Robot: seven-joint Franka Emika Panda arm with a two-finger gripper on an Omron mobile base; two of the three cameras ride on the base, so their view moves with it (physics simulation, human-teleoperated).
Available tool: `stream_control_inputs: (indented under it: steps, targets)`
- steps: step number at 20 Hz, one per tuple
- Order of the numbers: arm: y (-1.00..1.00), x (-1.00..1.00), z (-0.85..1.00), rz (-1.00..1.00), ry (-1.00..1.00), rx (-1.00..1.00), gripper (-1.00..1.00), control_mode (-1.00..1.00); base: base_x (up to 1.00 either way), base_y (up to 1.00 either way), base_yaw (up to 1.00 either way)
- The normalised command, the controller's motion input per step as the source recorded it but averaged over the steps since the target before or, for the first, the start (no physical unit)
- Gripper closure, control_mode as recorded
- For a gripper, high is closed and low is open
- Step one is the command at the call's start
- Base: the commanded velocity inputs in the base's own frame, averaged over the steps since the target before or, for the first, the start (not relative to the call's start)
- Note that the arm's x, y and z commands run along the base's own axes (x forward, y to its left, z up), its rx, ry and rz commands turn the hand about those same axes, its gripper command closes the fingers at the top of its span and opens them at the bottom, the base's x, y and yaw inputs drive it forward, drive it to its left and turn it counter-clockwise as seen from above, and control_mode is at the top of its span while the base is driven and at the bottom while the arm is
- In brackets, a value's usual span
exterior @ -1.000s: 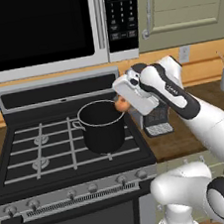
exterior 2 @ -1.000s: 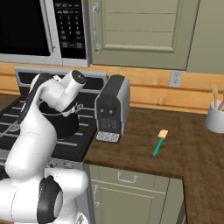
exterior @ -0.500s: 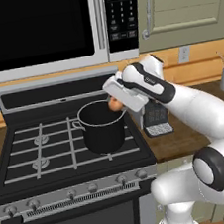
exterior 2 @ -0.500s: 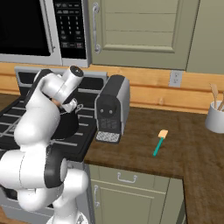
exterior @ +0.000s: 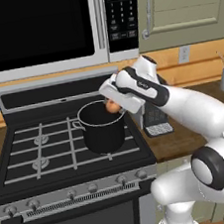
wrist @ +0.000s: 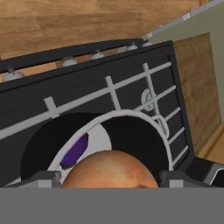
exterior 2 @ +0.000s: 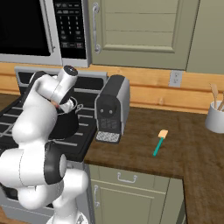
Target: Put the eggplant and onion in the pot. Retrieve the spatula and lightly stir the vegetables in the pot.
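While the black pot (exterior: 102, 128) sits on the stove (exterior: 45, 158) in the middle of the left base view, a coffee machine (exterior 2: 112, 108) stands just beside the stove on the brown counter (exterior 2: 144, 153). Far off at the middle right of the right base view lies the green spatula (exterior 2: 159, 141), near a white cup (exterior 2: 216, 117). The claw (exterior: 114, 105) hangs over the pot's right rim, its fingers closed around the onion (wrist: 109, 170). Something purple, the eggplant (wrist: 75, 151), lies inside the pot.
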Motion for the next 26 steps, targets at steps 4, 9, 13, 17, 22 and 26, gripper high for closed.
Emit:
stream_control_inputs:
  steps: [4, 9, 13, 17, 22, 26]
  targets:
    - [0.01, 0.00, 0.00, -0.03, -0.01, 0.00, -1.00, -1.00, 0.00, 0.00, 0.00]
    - [0.00, -0.10, 0.10, 0.00, -0.01, 0.00, -1.00, -1.00, 0.00, 0.00, 0.00]
    - [-0.27, -0.80, 0.53, 0.00, -0.04, 0.03, -1.00, -1.00, 0.00, 0.00, 0.00]
    - [-0.47, -1.00, 0.39, 0.00, -0.01, 0.00, -1.00, -1.00, 0.00, 0.00, 0.00]
    - [-0.84, -0.72, 0.02, 0.00, 0.01, -0.05, -1.00, -1.00, 0.00, 0.00, 0.00]
    - [-1.00, -0.32, 0.00, 0.09, 0.00, -0.20, -1.00, -1.00, 0.00, 0.00, 0.00]
